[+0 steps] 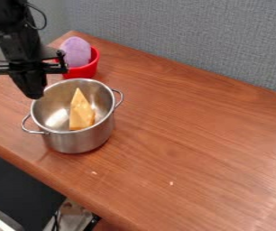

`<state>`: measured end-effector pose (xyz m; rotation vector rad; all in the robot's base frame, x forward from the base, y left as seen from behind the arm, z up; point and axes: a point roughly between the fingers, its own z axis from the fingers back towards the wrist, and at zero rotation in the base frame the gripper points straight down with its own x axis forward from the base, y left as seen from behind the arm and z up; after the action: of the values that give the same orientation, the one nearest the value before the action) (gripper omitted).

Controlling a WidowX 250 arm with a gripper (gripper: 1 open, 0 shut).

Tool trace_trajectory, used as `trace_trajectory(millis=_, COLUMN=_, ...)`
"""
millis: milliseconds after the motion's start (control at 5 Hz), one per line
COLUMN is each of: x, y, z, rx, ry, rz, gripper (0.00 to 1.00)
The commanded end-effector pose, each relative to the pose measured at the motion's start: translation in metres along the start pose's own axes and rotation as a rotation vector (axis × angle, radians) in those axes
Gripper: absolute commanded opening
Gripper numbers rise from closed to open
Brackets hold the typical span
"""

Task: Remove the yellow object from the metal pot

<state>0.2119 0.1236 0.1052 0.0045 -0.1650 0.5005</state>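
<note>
A shiny metal pot (pixel 59 133) with small loop handles stands on the left part of the wooden table. Inside it leans the yellow object (pixel 80 106), a yellow-orange wedge whose tip reaches about rim height. My black gripper (pixel 32 91) hangs pointing down just left of the pot, above its left rim. Its fingers are together and hold nothing. It does not touch the wedge.
A small red bowl (pixel 85 65) with a purple egg-shaped object (pixel 74 50) in it stands behind the pot. The brown table (pixel 188 126) stretches to the right. Its front edge runs diagonally below the pot. A grey wall lies behind.
</note>
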Motion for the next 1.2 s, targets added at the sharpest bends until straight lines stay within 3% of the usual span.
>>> trace_trajectory(millis=0, x=-0.002, y=-0.001, z=0.006, rx=0.018, ry=-0.02, rz=-0.002, gripper=0.0)
trace_trajectory(millis=400, x=-0.009, y=-0.001, z=0.004, rx=0.036, ry=-0.006, rz=0.018, gripper=0.0)
trace_trajectory(millis=1000, x=-0.007, y=-0.005, z=-0.017, rx=0.069, ry=0.009, rz=-0.007, gripper=0.0)
